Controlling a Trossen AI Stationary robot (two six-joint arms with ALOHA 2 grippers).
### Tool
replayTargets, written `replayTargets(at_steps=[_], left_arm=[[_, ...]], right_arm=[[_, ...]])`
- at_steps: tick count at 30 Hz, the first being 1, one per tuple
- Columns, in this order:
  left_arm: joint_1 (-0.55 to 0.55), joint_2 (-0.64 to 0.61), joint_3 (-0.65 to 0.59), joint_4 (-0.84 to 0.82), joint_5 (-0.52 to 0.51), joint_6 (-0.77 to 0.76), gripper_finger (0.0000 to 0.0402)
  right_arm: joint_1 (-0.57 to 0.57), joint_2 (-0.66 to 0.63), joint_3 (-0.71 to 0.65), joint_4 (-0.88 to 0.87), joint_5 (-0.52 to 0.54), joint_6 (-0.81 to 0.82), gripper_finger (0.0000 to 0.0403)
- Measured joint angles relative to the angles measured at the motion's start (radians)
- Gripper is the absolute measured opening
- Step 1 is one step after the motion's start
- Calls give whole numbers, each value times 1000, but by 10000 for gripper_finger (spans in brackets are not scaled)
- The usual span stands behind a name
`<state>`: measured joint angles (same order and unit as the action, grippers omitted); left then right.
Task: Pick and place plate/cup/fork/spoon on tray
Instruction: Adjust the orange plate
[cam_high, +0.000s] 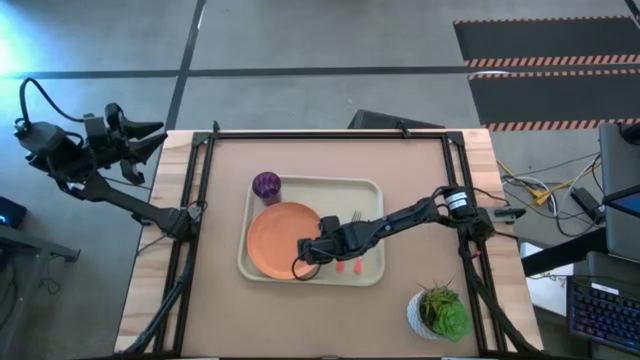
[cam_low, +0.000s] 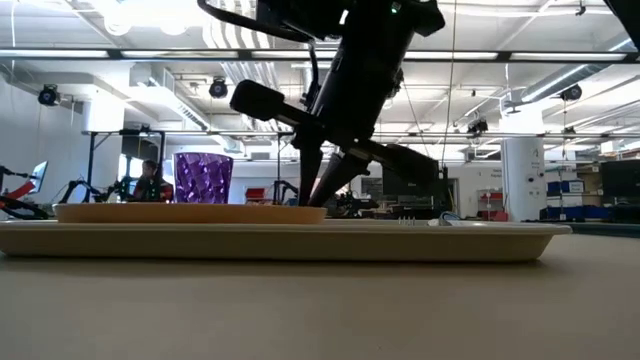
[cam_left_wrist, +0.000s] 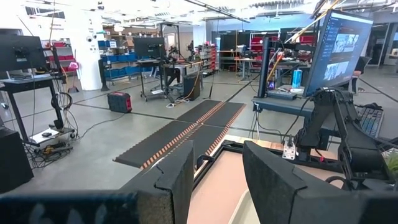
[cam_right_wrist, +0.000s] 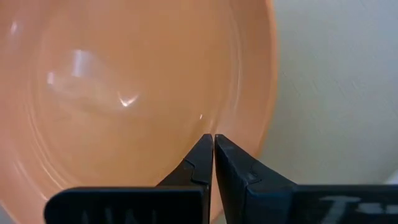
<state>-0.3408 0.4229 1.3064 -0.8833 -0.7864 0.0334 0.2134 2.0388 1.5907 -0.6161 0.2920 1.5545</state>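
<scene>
With its fingers pressed shut on nothing, your right gripper (cam_high: 305, 254) hangs over the plate (cam_high: 280, 240) on the tray (cam_high: 372, 190); the fork (cam_high: 354, 216) lies just behind its wrist, tines away from you.

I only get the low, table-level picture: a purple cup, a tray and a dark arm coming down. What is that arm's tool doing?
Observer: The right tool is shut with nothing in it, tips at the orange plate's inner rim.
Operator: Any cutlery there?
Observer: A fork lies on the tray right of the plate, partly under the right arm.
Operator: And the other arm?
Observer: The left tool waits open beyond the table's left edge.
</scene>
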Motion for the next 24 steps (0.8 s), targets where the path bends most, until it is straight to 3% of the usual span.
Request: replayTargets(at_steps=[6, 12, 18, 24], left_arm=[[0, 0, 0, 0, 0, 0, 120], [0, 0, 0, 0, 0, 0, 120], [0, 0, 0, 0, 0, 0, 120], [0, 0, 0, -3, 0, 0, 120]], right_arm=[[3, -1, 100, -235, -63, -8, 8], [5, -2, 241, -513, -36, -15, 8], [-13, 11, 275, -464, 2, -60, 8], [-19, 86, 217, -261, -76, -87, 8]])
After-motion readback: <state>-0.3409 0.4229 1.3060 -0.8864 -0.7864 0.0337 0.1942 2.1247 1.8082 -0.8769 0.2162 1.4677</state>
